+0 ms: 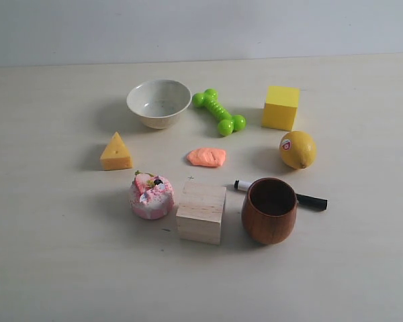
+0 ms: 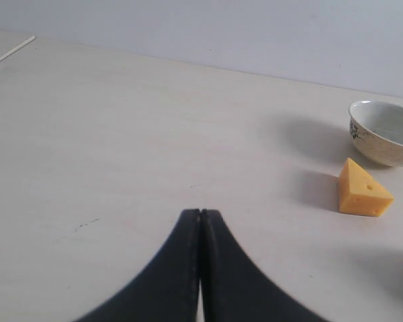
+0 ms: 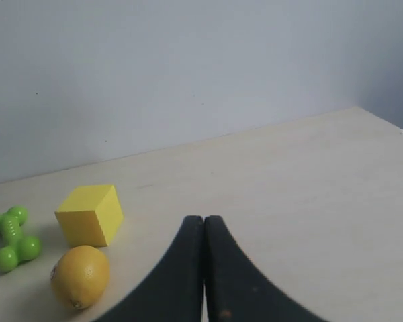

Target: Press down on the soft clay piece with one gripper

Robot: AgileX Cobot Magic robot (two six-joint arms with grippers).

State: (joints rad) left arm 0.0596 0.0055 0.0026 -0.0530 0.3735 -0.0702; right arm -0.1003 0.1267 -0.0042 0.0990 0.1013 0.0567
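The soft clay piece [image 1: 207, 157], a flat salmon-orange lump, lies on the table in the middle of the exterior view, between the green toy and the wooden block. Neither arm shows in that view. In the left wrist view my left gripper [image 2: 200, 213] is shut with nothing in it, over bare table away from the clay. My right gripper [image 3: 203, 220] is likewise shut and empty in the right wrist view, with the lemon and yellow cube off to one side. Only a sliver of the clay shows at the left edge of the right wrist view, and none in the left.
Around the clay stand a white bowl [image 1: 159, 102], green dumbbell toy [image 1: 219, 113], yellow cube [image 1: 281, 107], lemon [image 1: 297, 149], cheese wedge [image 1: 115, 152], pink-and-white cake toy [image 1: 151, 194], wooden block [image 1: 201, 212], brown wooden cup [image 1: 269, 210] and a black marker [image 1: 311, 200].
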